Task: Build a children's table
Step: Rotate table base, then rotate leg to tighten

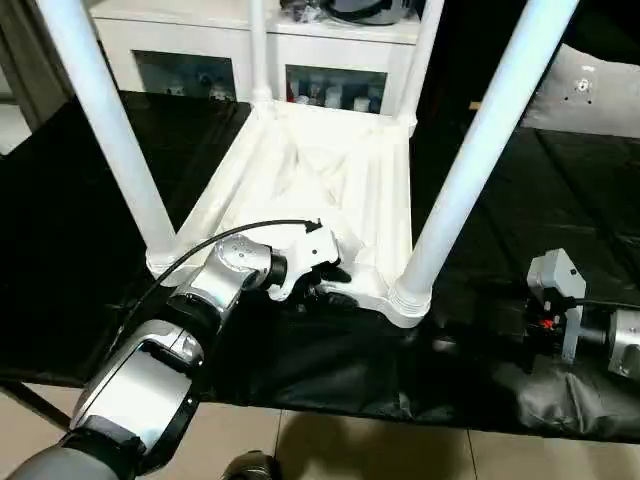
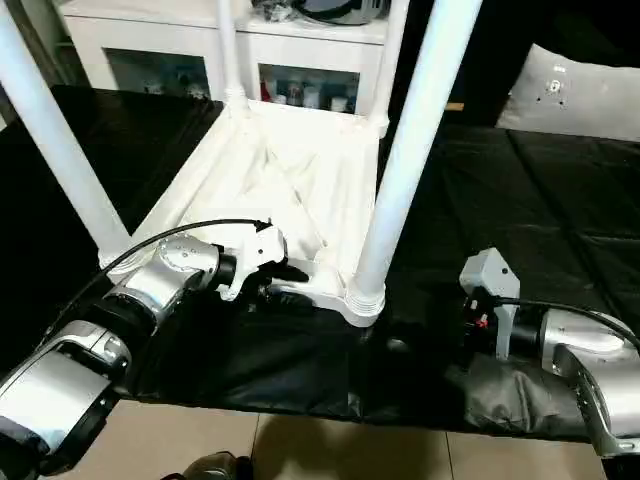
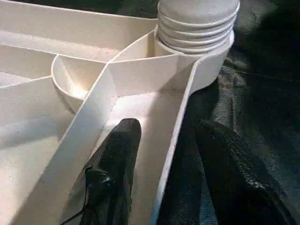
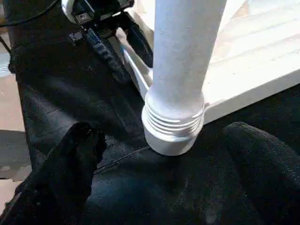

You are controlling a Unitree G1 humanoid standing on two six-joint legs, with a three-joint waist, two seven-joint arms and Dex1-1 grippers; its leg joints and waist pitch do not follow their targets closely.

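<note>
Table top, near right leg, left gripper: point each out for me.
table top [image 1: 300, 175], left eye view, ribbed underside facing up
near right leg [image 1: 470, 160], left eye view, mid tube
left gripper [image 3: 161, 159], left wrist view, between fingers straddling the rim

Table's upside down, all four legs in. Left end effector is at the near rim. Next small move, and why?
Probably close the left end effector on the table top's near rim: one finger sits inside the ribbed underside, the other outside on the black cover, rim between them. The right end effector stands open just short of the near leg, free to support next.
</note>
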